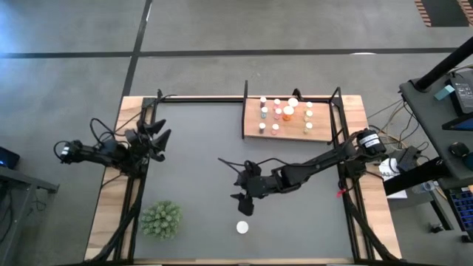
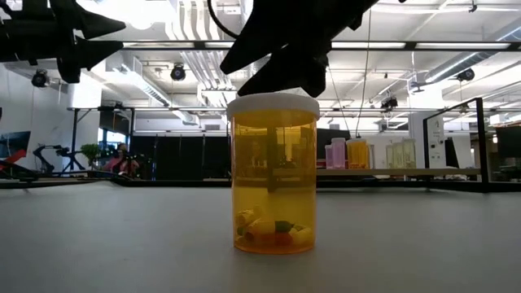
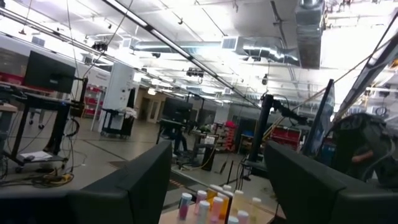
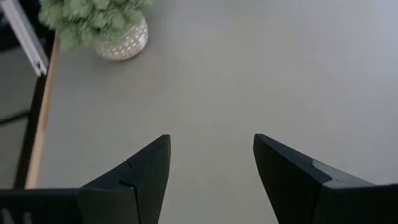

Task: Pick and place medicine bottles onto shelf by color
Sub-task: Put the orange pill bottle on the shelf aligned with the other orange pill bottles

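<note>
Right gripper point(image 1: 244, 195), fingers apart and holding nothing, hangs over the mat point(image 1: 199, 155) at my station, near a lone orange bottle point(image 2: 273, 172) standing upright by the front edge. Other bottles point(image 1: 284, 112) crowd the shelf point(image 1: 251, 130) at the far right. Left gripper point(image 1: 157, 138) waits open at the left edge, beyond the plant point(image 1: 161, 219).

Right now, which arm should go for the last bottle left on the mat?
Right. The right gripper hangs over mid-mat with open, empty jaws, just short of the lone bottle. The left gripper waits at the mat's far left edge, much farther off. The other bottles already stand on the shelf.
</note>
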Robot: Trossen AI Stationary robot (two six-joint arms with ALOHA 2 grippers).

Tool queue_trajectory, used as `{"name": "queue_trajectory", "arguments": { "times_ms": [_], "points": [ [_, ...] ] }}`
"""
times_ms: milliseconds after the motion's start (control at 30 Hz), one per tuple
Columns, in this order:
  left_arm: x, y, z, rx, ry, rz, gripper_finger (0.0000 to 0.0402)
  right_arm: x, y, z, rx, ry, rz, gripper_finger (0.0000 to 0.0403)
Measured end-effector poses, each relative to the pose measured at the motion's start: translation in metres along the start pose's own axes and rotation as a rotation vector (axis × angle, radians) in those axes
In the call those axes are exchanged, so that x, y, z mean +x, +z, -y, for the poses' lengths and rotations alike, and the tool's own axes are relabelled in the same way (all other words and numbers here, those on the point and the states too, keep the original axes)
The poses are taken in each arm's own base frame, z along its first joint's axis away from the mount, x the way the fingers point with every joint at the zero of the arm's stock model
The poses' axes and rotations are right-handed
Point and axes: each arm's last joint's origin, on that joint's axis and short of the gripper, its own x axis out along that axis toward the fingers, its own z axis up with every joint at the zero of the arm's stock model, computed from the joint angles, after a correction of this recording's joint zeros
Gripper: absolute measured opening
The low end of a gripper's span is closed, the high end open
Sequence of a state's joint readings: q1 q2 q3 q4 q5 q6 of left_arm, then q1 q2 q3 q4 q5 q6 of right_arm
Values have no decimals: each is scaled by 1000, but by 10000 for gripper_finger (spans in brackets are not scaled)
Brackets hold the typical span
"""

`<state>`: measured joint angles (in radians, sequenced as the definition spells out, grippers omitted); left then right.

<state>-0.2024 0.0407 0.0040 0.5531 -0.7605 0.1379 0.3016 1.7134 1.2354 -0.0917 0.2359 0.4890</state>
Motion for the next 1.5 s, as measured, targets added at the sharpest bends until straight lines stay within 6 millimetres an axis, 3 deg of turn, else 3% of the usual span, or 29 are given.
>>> {"name": "queue_trajectory", "arguments": {
  "times_ms": [233, 600, 1033, 1500],
  "points": [
    [2, -4, 2, 26, -4, -27, 240, 6, -9, -4, 197, -52, 11, 219],
    [3, -9, 5, 59, -9, -61, 240, 26, -44, -28, 420, -185, 116, 219],
    [6, -15, 8, 103, -16, -107, 240, 13, -26, -53, 105, -167, 56, 219],
    [3, -6, 3, 43, -7, -45, 240, 13, -24, -52, 103, -171, 57, 219]
  ]
}}
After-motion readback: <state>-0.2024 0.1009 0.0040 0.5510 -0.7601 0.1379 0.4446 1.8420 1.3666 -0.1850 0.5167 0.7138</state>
